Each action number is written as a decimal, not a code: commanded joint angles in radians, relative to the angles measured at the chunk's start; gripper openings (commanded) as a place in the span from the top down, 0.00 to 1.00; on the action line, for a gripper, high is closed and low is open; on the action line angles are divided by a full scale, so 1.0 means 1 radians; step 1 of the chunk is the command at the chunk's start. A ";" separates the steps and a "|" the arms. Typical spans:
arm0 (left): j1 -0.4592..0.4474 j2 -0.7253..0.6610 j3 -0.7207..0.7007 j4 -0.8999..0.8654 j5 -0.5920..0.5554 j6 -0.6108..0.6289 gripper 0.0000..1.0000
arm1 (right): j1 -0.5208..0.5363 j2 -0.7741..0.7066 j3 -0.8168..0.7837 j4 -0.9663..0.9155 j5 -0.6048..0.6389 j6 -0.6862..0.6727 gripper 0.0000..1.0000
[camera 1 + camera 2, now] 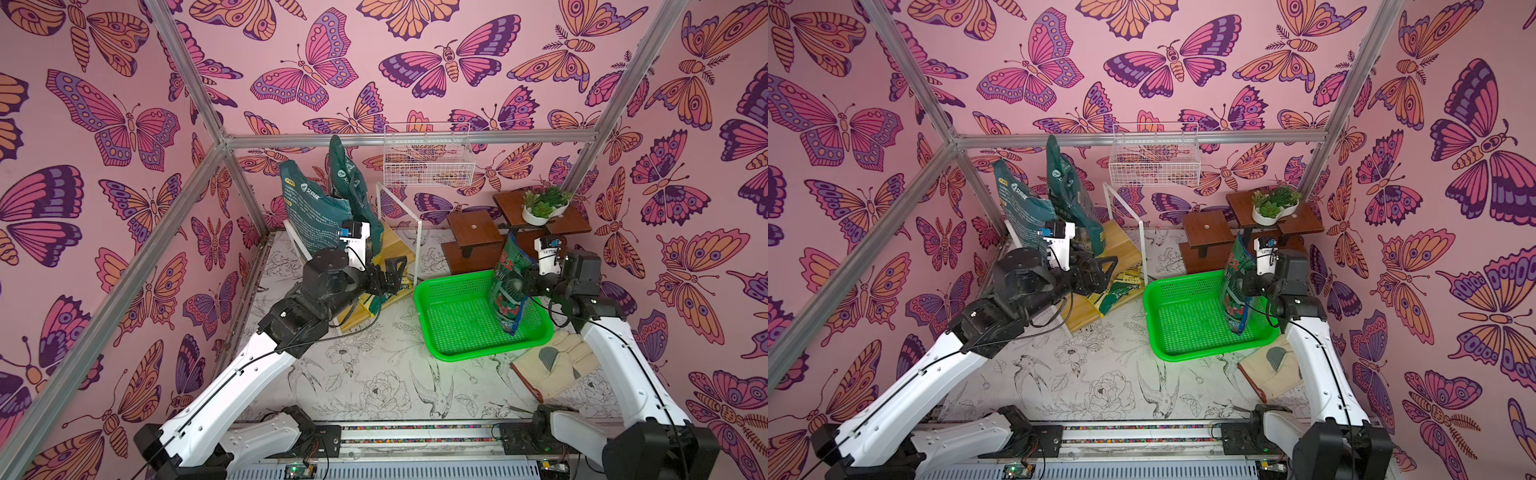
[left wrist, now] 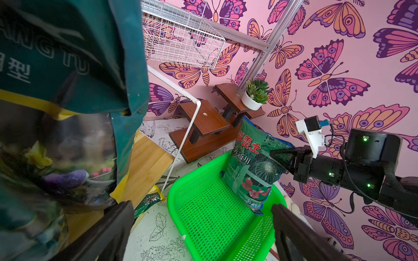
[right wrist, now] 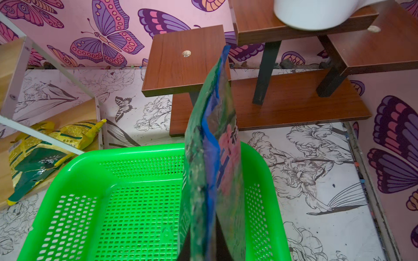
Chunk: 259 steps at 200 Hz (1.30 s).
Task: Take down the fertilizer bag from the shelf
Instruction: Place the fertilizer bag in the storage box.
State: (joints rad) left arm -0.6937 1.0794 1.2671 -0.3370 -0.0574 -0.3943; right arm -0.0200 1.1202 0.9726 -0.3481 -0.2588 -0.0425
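Fertilizer bag (image 2: 248, 167) is off the shelf (image 2: 147, 162), pinched in the right end effector (image 2: 278, 157), hanging over the green basket (image 2: 174, 194) below it. Left end effector (image 1: 392, 272) gapes wide. Guessing next: lower, let go.

Grn bag (image 3: 210, 158) upright over basket (image 3: 90, 171); ylw bag (image 3: 45, 146) on shelf (image 3: 74, 110).

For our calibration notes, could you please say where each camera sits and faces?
Top views: high behind the robot, looking down at shelf, green basket, brown stand; left arm, right arm show.
Left wrist: beside the teal bags, facing basket and right gripper; its open fingers show.
Right wrist: above the basket, facing the stand; the held green bag nearly hides its fingers.
Shared: both wrist views show basket and bag.
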 commanded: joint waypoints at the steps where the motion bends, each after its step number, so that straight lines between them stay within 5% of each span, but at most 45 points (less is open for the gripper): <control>1: -0.003 -0.009 -0.013 0.016 -0.018 -0.002 0.00 | -0.018 -0.016 0.065 0.150 -0.006 -0.012 1.00; 96: -0.003 -0.022 -0.022 0.017 -0.029 -0.001 0.00 | -0.021 -0.108 -0.179 0.228 0.163 0.168 0.99; 145: -0.003 -0.024 -0.028 0.017 -0.028 -0.003 0.00 | -0.021 -0.147 -0.239 0.259 0.133 0.274 0.40; 216: -0.003 -0.044 -0.038 0.015 -0.044 -0.003 0.00 | -0.021 -0.160 -0.199 0.211 0.089 0.288 0.15; 259: -0.003 -0.046 -0.034 0.017 -0.049 0.011 0.00 | -0.021 -0.140 -0.082 0.131 0.033 0.274 0.10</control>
State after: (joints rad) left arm -0.6941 1.0481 1.2438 -0.3370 -0.0872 -0.3973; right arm -0.0380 0.9752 0.7876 -0.1665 -0.1734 0.2363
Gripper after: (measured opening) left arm 0.999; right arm 0.893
